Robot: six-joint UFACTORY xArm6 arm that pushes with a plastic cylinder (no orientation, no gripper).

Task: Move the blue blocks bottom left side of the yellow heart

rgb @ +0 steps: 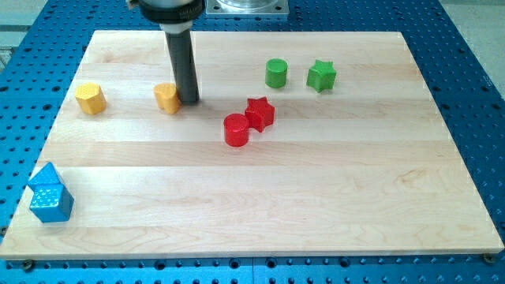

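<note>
Two blue blocks sit pressed together near the board's bottom left corner: a pointed one (46, 178) behind and a cube-like one (54, 203) in front. The yellow heart (166, 98) lies in the upper left part of the board. My tip (190, 101) rests on the board right against the heart's right side, far up and to the right of the blue blocks. The dark rod rises from it to the view's top.
A yellow polygon block (91, 99) lies left of the heart. A red cylinder (236, 130) and red star (259, 113) touch each other near the middle. A green cylinder (276, 73) and green star (321, 76) lie at the upper right.
</note>
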